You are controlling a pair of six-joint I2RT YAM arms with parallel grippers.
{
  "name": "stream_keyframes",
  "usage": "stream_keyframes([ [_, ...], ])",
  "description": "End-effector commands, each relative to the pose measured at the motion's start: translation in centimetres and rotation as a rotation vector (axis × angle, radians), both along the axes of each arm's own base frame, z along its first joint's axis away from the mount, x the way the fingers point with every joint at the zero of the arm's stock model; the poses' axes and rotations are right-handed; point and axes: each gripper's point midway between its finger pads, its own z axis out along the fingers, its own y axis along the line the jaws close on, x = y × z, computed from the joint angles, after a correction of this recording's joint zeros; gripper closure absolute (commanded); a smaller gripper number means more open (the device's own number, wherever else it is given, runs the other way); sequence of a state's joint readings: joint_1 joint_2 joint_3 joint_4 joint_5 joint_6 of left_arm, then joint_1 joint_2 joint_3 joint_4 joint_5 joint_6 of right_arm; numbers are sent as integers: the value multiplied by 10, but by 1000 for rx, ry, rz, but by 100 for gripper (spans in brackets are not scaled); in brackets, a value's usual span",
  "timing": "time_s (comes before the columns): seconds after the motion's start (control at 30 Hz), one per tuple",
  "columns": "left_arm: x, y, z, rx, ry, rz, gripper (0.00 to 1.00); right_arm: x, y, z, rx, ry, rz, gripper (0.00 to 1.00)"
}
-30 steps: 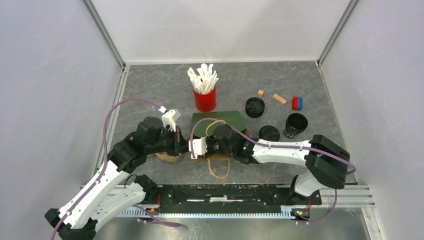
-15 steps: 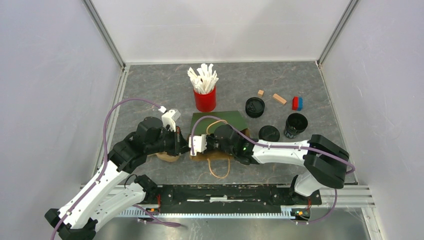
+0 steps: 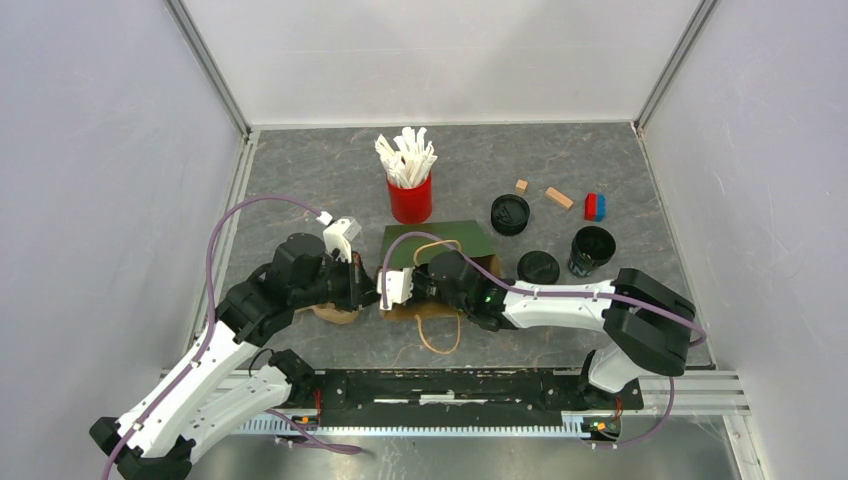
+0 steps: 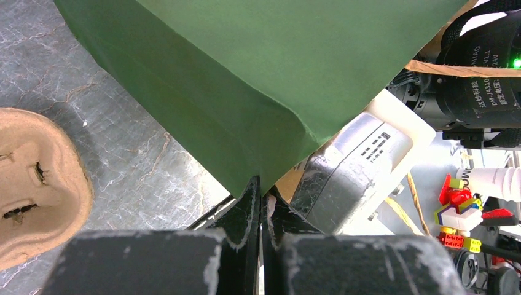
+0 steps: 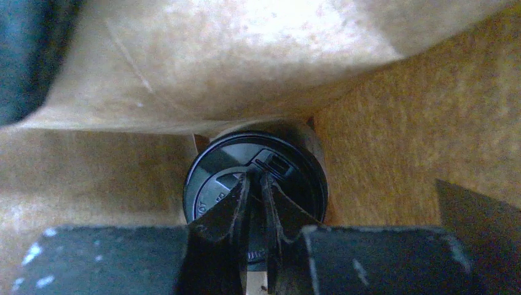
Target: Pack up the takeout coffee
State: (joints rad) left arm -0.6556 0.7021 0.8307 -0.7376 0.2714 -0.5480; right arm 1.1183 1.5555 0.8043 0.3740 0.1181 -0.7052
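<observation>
The short black paper cup with its flat round black lid (image 5: 295,169) is inside the green paper bag with the brown lining (image 4: 258,74). In the right wrist view brown paper closes round it on every side. It lies straight ahead of the right tool (image 5: 257,181), at 12 o'clock from the fingertips. The lid faces back along the fingers, so the cup's long axis runs roughly in line with the tool's reach. The fingers stand nearly together over the lid. I cannot tell whether they pinch its near rim or only rest against it.

The left tool (image 4: 261,187) is pressed together on the bag's lower corner and pins the paper. Seen from above, it meets the bag at its 9 o'clock side, and the right arm comes in from 3 o'clock. The right arm is the one at the cup, so my guess is that the coming move is an opening of its fingers.

Other containers on the grey worktop (image 3: 300,180):
- A moulded pulp cup carrier (image 4: 37,178) lies at 8 o'clock of the bag.
- A red cup (image 3: 410,200) full of white sticks stands at 12 o'clock.
- An open black cup (image 3: 592,250) stands at 3 o'clock, and I cannot make out its contents.
- Two loose black lids (image 3: 538,266) lie beside the open black cup
</observation>
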Motion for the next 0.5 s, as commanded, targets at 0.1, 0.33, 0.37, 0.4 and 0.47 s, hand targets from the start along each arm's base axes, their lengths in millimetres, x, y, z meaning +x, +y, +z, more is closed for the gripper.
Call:
stream_keyframes([
  [0.1,-2,-6,10,-60,10,-3,98,9,-5,-6,-1,0,-59,83],
  [0.33,-2,-5,9,-53,14,6,98,5,-3,2,13,4,-38,82],
  [0.37,-2,-5,9,-51,15,6,98,4,-1,4,17,7,-25,81],
  [0.4,-1,-5,9,-51,14,8,98,2,0,8,18,10,-13,81],
  [0.47,0,-3,9,-44,17,24,98,-2,3,14,29,18,8,79],
])
